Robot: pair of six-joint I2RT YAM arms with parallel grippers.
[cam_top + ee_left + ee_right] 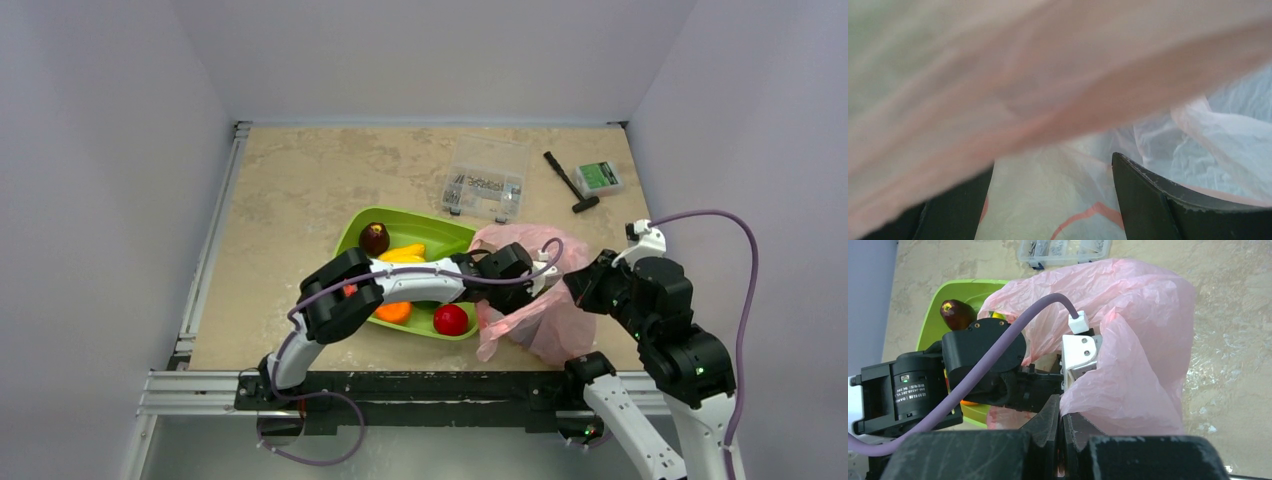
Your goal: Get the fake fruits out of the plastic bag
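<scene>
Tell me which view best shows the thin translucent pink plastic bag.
Right wrist: the thin translucent pink plastic bag appears large, crinkles sharp, with the left arm inside its mouth. Top external shows it small, partly hidden by the arms. Left wrist shows only blurred film from inside.

A tan table [300, 180] sits between plain pale walls [100, 150] on the left, far and right. A metal rail [213, 250] runs down its left edge. Soft, even light.

Clear parts box [486, 190], black tool [568, 180] — far side; green tray [447, 236].
</scene>
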